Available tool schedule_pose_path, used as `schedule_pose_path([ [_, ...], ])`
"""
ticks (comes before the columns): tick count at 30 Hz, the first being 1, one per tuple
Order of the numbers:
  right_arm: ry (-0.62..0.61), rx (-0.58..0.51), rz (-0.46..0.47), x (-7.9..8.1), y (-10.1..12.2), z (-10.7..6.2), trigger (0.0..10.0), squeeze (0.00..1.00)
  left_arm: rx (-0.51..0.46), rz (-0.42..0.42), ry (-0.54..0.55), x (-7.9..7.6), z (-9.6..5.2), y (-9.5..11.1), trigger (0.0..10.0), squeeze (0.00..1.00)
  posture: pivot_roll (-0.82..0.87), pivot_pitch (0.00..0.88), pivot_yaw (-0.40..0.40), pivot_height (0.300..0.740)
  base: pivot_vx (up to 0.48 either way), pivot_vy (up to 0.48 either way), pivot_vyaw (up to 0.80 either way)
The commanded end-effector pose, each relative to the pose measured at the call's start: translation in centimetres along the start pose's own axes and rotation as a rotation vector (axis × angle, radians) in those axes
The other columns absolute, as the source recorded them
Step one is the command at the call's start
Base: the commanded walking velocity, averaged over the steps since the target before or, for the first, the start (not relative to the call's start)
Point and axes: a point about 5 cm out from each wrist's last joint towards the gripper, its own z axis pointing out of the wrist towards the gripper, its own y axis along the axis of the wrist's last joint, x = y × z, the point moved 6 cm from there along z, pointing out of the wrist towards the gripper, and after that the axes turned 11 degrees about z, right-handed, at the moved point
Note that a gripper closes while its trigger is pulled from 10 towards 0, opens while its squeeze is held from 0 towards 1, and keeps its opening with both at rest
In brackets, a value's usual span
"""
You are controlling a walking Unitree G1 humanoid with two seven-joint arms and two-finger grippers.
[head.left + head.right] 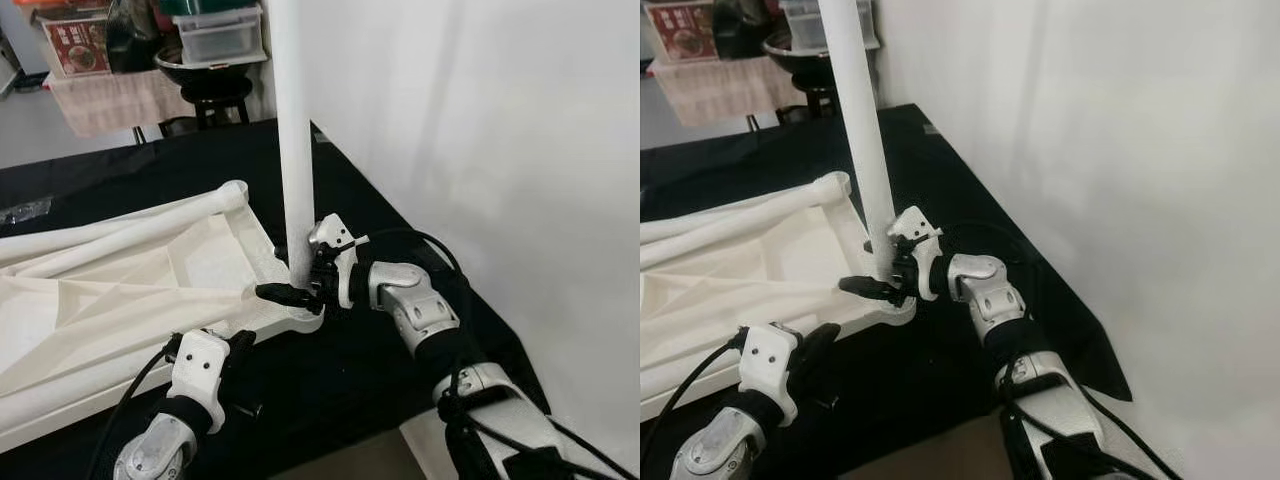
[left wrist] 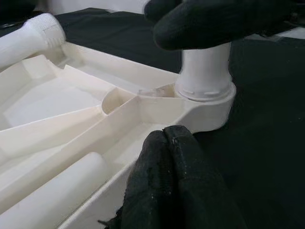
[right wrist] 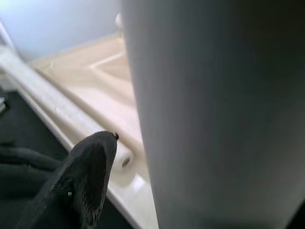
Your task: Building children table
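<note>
We are holding the white table leg (image 1: 294, 130) upright at the near right corner of the cream tabletop (image 1: 130, 290), which is lying upside down on the black cloth (image 1: 380, 210). The leg's lower end is sitting in the round corner socket (image 2: 209, 102). Our right gripper (image 1: 292, 290) is reaching in from the right and closing its black fingers around the base of the leg, just above the socket. Our left gripper (image 2: 176, 171) is hovering at the near edge of the tabletop, a little left of that corner; its fingers are spread apart with nothing gripped between them. Three more loose legs (image 1: 120, 230) are lying across the tabletop toward the left. Beyond the cloth, a stool (image 1: 215, 95) is standing on the far side, carrying stacked containers (image 1: 220, 35).
</note>
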Motion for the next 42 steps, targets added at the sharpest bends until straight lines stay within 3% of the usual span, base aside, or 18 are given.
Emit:
schedule_pose_path([
  [1,0.051,0.028,-0.026,0.8,-0.2,0.6,10.0,0.00,0.000,0.019,-0.006,-0.1,-0.1,0.0,10.0,0.00,0.06,0.000,0.005,0.740,0.000,0.000,0.00],
  [3,0.045,0.018,-0.014,0.5,0.0,0.6,10.0,0.00,-0.002,0.027,-0.008,-0.1,-0.1,0.0,10.0,0.00,0.06,0.000,0.005,0.740,0.000,0.000,0.00],
  [4,0.055,-0.013,0.014,0.2,0.7,0.5,0.0,0.00,-0.004,0.022,-0.003,-0.1,0.0,0.0,10.0,0.00,0.07,0.000,0.002,0.740,0.000,0.000,0.00],
  [8,0.076,-0.049,0.048,0.0,1.4,0.1,0.0,0.00,-0.006,0.016,0.001,0.0,0.1,-0.1,10.0,0.00,0.07,0.000,0.003,0.740,0.000,0.000,0.00],
  [19,-0.017,-0.016,0.031,-1.5,-1.2,-2.8,0.0,0.00,-0.009,-0.024,-0.003,-0.1,0.0,-0.2,10.0,0.00,0.03,0.009,0.000,0.740,0.000,0.000,0.00],
  [20,-0.182,0.004,0.017,-2.4,-2.6,-2.8,0.0,0.00,-0.010,-0.029,-0.003,0.0,-0.1,-0.1,10.0,0.00,0.03,0.015,-0.010,0.740,0.000,0.000,0.00],
  [21,-0.182,0.004,0.017,-2.4,-2.6,-2.8,0.0,0.00,-0.010,-0.029,-0.003,0.0,-0.1,-0.1,10.0,0.00,0.03,0.015,-0.010,0.740,0.000,0.000,0.00],
  [22,-0.472,-0.043,0.046,-4.0,-3.0,-3.0,0.0,0.00,-0.011,-0.032,-0.002,0.1,-0.3,-0.1,10.0,0.00,0.01,0.029,-0.008,0.740,0.000,0.000,0.00],
  [23,-0.600,-0.086,0.092,-2.0,-4.2,-2.5,0.0,0.00,-0.012,-0.036,-0.001,0.2,-0.4,-0.1,10.0,0.00,0.01,0.036,0.000,0.740,0.000,0.000,0.00],
  [24,-0.667,-0.110,0.103,-1.2,-4.0,-2.4,0.0,0.00,-0.010,-0.034,-0.003,0.2,-0.4,-0.2,10.0,0.00,-0.01,0.023,0.019,0.740,0.000,0.000,0.00],
  [32,-0.632,-0.087,0.088,-0.9,-3.7,-1.1,0.0,0.00,-0.014,-0.047,-0.040,-0.2,-0.1,-0.2,10.0,0.00,0.02,0.017,-0.006,0.740,0.000,0.000,0.00],
  [33,-0.618,-0.072,0.093,-0.6,-3.8,-0.6,1.1,0.00,-0.016,-0.047,-0.039,-0.2,-0.1,-0.1,10.0,0.00,0.02,0.016,-0.011,0.740,0.000,0.000,0.00],
  [34,-0.618,-0.072,0.093,-0.6,-3.8,-0.6,1.1,0.00,-0.016,-0.047,-0.039,-0.2,-0.1,-0.1,10.0,0.00,0.02,0.016,-0.011,0.740,0.000,0.000,0.00],
  [35,-0.576,-0.067,0.105,-0.1,-3.6,-0.1,10.0,0.00,-0.016,-0.042,-0.026,-0.1,-0.1,-0.1,10.0,0.00,0.03,0.018,-0.014,0.740,0.000,0.000,0.00],
  [36,-0.543,-0.073,0.121,0.0,-3.2,0.3,10.0,1.00,-0.012,-0.028,-0.021,-0.1,-0.1,-0.1,10.0,0.00,0.03,0.015,-0.014,0.740,0.000,0.000,0.00],
  [38,-0.543,-0.073,0.121,0.0,-3.2,0.3,10.0,1.00,-0.012,-0.028,-0.021,-0.1,-0.1,-0.1,10.0,0.00,0.03,0.015,-0.014,0.740,0.000,0.000,0.00],
  [40,-0.425,-0.107,0.119,0.3,-1.4,1.0,10.0,1.00,-0.013,0.068,-0.068,-0.9,0.1,0.4,10.0,0.00,0.02,0.011,-0.021,0.740,0.000,0.000,0.00],
  [42,-0.343,-0.109,0.091,0.6,-0.5,1.1,10.0,1.00,-0.003,0.100,-0.084,-1.1,0.1,0.5,10.0,0.00,0.02,0.008,-0.021,0.740,0.000,0.000,0.00],
])
